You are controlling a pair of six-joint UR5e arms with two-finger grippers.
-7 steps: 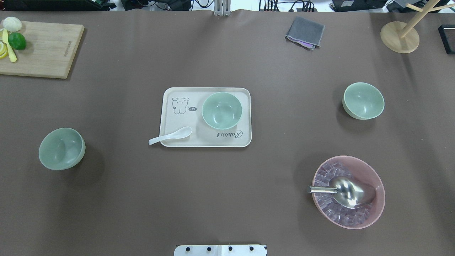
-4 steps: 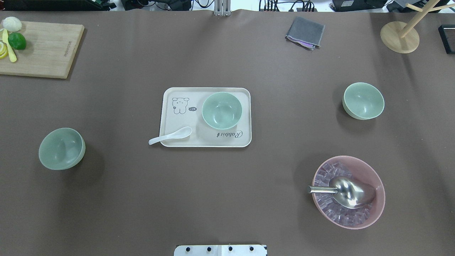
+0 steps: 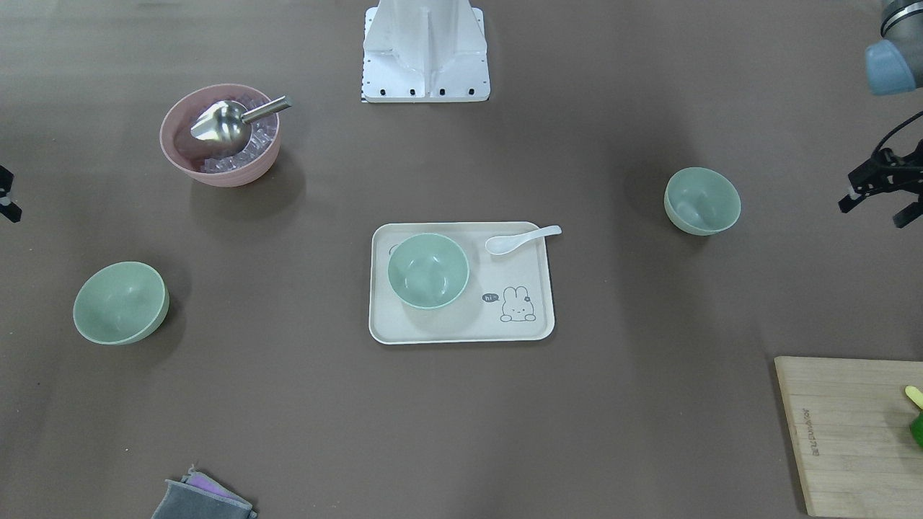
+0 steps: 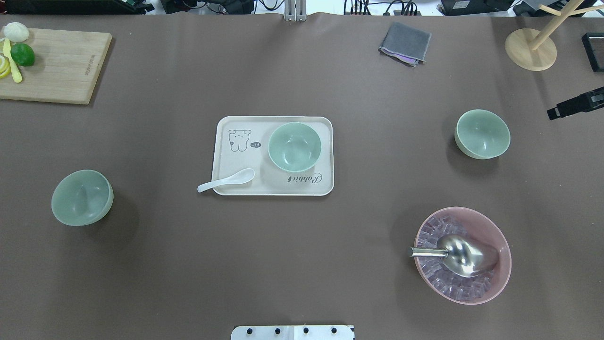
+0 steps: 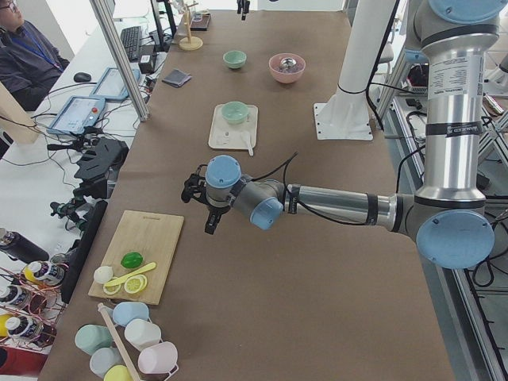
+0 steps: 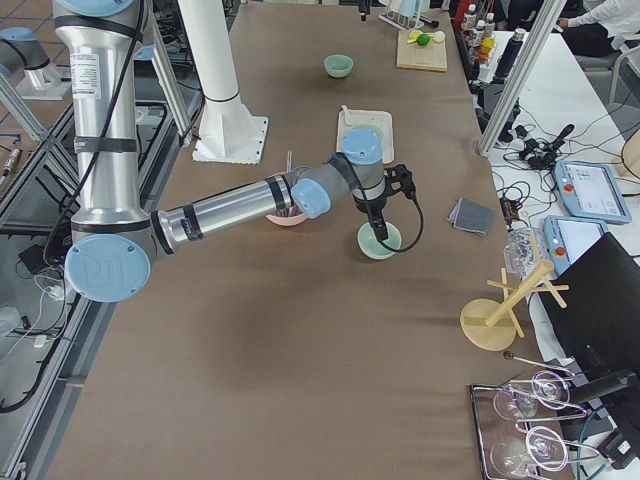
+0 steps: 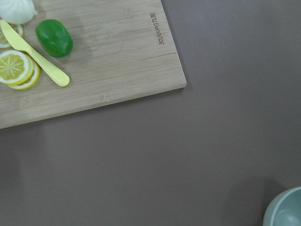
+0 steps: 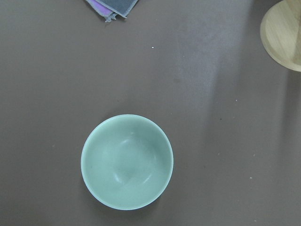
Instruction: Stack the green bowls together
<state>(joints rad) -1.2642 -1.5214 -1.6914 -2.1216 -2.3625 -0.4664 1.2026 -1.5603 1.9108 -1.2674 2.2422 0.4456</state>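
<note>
Three pale green bowls stand upright and apart. One point(image 4: 295, 146) is on the cream tray point(image 4: 236, 158), one point(image 4: 82, 197) is at the table's left, one point(image 4: 482, 133) at the right. My right gripper point(image 3: 6, 193) hovers beside and above the right bowl point(image 8: 127, 161), jaws apart and empty; one of its fingers point(image 4: 566, 108) shows at the overhead view's right edge. My left gripper point(image 3: 881, 203) is open and empty, outside the left bowl point(image 3: 702, 201), between it and the cutting board. That bowl's rim shows in the left wrist view point(image 7: 287, 209).
A white spoon point(image 4: 226, 180) lies over the tray's edge. A pink bowl point(image 4: 498, 278) of ice holds a metal scoop point(image 4: 460, 255). A cutting board point(image 4: 56, 66) with lime and lemon is at far left, a grey cloth point(image 4: 406, 43) and a wooden stand point(image 4: 531, 49) at the back.
A finger of my right gripper has come into the overhead view at its right edge, near the right bowl. The bowls have not moved.
</note>
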